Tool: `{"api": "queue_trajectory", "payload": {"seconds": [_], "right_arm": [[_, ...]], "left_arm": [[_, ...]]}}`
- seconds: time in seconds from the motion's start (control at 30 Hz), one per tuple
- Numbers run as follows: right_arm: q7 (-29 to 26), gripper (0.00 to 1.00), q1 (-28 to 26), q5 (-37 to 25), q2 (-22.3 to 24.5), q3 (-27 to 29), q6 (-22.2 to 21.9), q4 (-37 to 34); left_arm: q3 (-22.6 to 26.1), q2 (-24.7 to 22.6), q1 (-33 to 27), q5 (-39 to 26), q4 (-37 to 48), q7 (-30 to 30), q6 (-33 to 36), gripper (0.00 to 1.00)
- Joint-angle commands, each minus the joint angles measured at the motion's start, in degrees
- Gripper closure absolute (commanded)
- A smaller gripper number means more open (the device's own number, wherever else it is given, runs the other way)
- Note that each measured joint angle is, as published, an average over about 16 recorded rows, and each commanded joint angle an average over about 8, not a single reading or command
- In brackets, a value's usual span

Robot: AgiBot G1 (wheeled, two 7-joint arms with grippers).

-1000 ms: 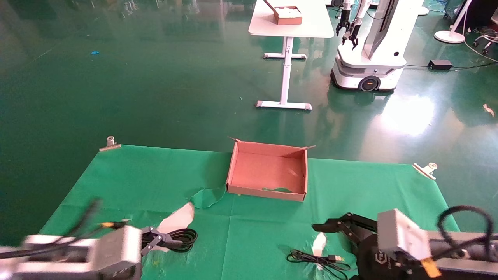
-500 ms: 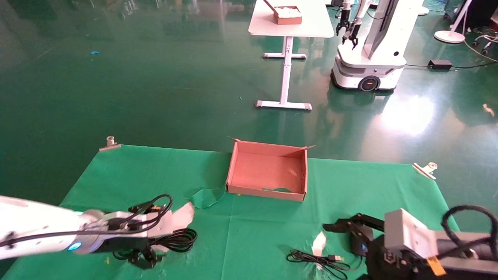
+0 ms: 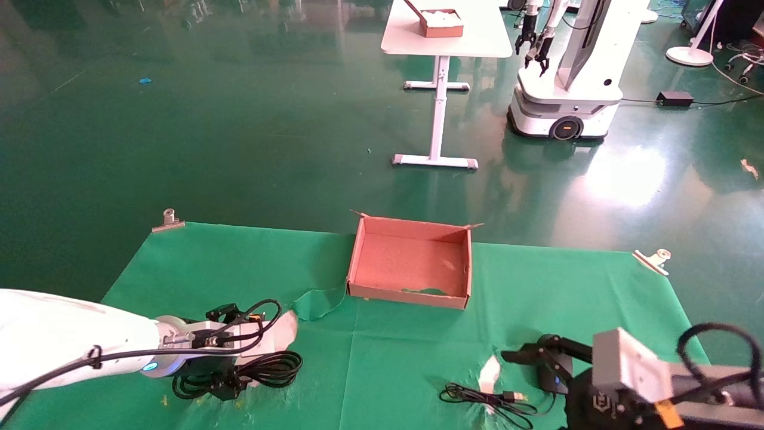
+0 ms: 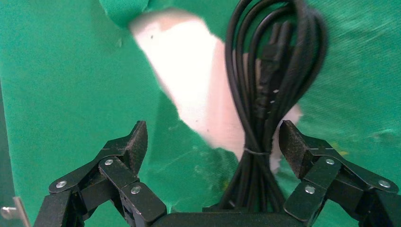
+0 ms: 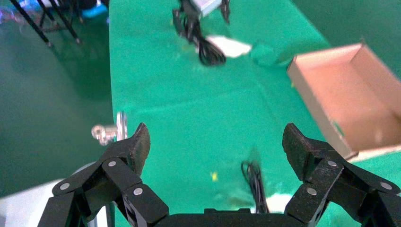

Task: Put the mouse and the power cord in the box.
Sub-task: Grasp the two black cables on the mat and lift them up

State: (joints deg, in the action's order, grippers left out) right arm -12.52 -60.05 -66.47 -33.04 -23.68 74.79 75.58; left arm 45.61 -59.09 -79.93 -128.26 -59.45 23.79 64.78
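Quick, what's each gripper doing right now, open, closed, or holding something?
Left gripper: open, jaws spread on either side of the power cord, not gripping it.
Right gripper: open, holding nothing, near the mouse.

Head camera looks down; of the wrist cameras (close), only the right shows the box (image 3: 410,263).

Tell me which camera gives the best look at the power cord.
The left wrist view: the power cord fills it as a tied black bundle lying between the open fingers of the left gripper. The head view shows the coil partly hidden under the left arm. The right wrist view shows it small and far off.
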Motion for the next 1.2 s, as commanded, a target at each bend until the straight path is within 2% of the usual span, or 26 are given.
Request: {"api": "queue_trajectory", "payload": {"seconds": [0.03, 0.13, 0.3, 0.47, 0.67, 0.87, 0.9, 0.93, 1.13, 1.17, 1.2], "right_arm": [[0.4, 0.00, 0.2, -0.5, 0.0, -0.2, -0.2, 0.3], [-0.8, 0.00, -3.2, -8.1, -2.4, -3.5, 0.1, -0.6], [-2.7, 0.00, -11.1, -22.8, -9.2, -9.8, 0.3, -4.9], [-2.5, 0.00, -15.8, -32.7, -15.6, -14.1, -1.1, -11.2], [-2.3, 0.00, -17.9, -39.4, -21.0, -17.3, -3.4, -18.4], [-1.7, 0.00, -18.2, -41.2, -23.3, -18.0, -5.6, -22.1], [-1.7, 0.00, -18.1, -41.1, -23.4, -17.9, -5.9, -22.4], [-1.7, 0.07, -18.0, -41.1, -23.5, -17.8, -6.3, -22.6], [-1.7, 0.82, -17.6, -40.1, -23.5, -17.0, -7.4, -23.3], [-1.7, 0.95, -17.6, -40.1, -23.5, -16.9, -7.4, -23.4], [-1.7, 1.00, -17.6, -40.0, -23.5, -16.9, -7.4, -23.4]], "left_arm": [[0.3, -0.6, 0.1, -1.1, 1.0, 0.1, -0.9, 0.00], [0.2, -0.8, 0.0, -0.8, 1.6, -0.1, -1.1, 0.00], [0.2, -0.9, -0.2, -0.5, 2.2, -0.7, -1.2, 0.00], [0.2, -1.0, -0.2, -0.4, 2.5, -0.9, -1.3, 0.00], [0.2, -1.0, -0.3, -0.3, 2.6, -1.0, -1.3, 0.00], [0.2, -1.0, -0.3, -0.3, 2.7, -1.0, -1.3, 0.00], [0.2, -1.0, -0.3, -0.3, 2.7, -1.0, -1.3, 0.13], [0.2, -1.0, -0.3, -0.3, 2.7, -1.0, -1.3, 0.25], [0.2, -1.1, -0.3, -0.4, 2.8, -1.0, -1.4, 1.00], [0.2, -1.1, -0.3, -0.4, 2.8, -1.0, -1.4, 1.00], [0.2, -1.1, -0.3, -0.4, 2.8, -1.0, -1.4, 1.00]]}}
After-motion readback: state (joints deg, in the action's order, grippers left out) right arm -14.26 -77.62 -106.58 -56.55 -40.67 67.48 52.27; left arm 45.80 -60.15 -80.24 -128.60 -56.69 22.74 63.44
